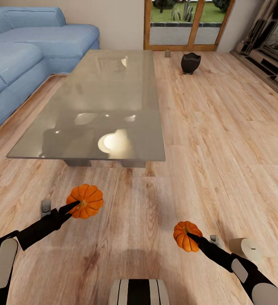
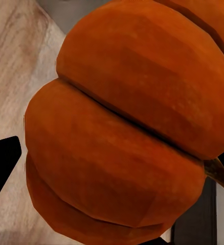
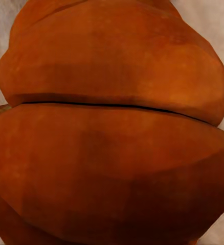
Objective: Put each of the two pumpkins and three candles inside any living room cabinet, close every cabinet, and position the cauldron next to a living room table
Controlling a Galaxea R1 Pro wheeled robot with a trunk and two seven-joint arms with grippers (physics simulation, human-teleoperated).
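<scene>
Ribbed orange pumpkins (image 1: 85, 201) (image 1: 186, 236) – glossy glass table (image 1: 113, 106) beyond.

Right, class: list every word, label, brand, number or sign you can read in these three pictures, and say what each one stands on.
None: no readable text on any surface.
The larger pumpkin at the left claw: plain orange ribs.
The smaller pumpkin at the right claw: unmarked.
The glass table: reflections only.
The cauldron, sofa and wooden floor: no lettering.
The unit at the far right: too small and blurred to judge.
</scene>
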